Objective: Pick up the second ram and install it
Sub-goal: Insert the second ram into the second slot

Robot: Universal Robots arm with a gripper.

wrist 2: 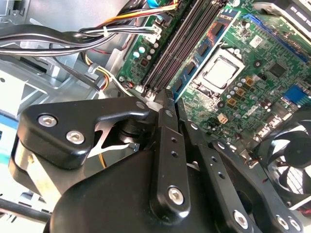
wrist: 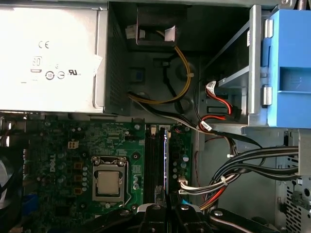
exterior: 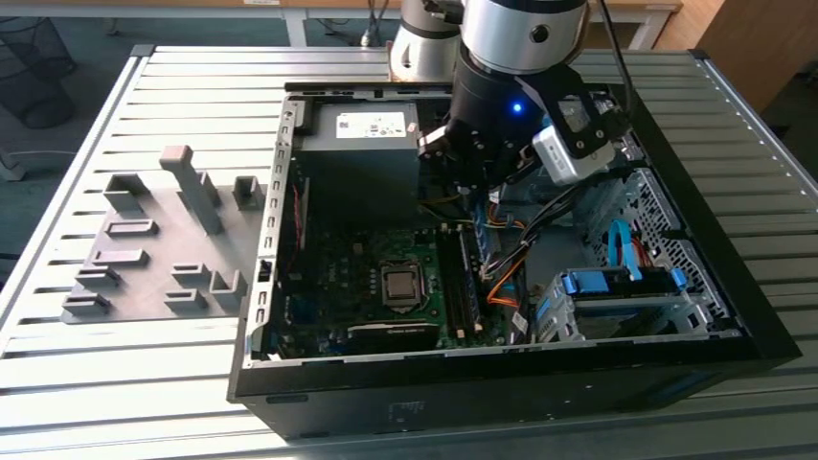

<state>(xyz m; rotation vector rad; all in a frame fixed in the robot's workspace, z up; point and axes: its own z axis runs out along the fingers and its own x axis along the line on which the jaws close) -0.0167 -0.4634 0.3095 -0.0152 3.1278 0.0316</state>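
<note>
Inside the open computer case [exterior: 511, 374] at the exterior view's centre, the gripper [wrist 2: 170, 99] hangs over the motherboard [wrist: 63, 145], its fingers [wrist 2: 165, 109] pinched together on the second ram [wrist: 165, 165], which stands on edge at the memory slots [wrist: 154, 165] beside the processor socket [wrist: 109, 182].

Silver-grey arm [exterior: 518, 34] with a black wrist and a small blue light glowing. A white camera box [exterior: 572, 144] is strapped beside it. Matte black gripper [wrist 2: 170, 104], its linkage bars studded with shiny screws.
</note>
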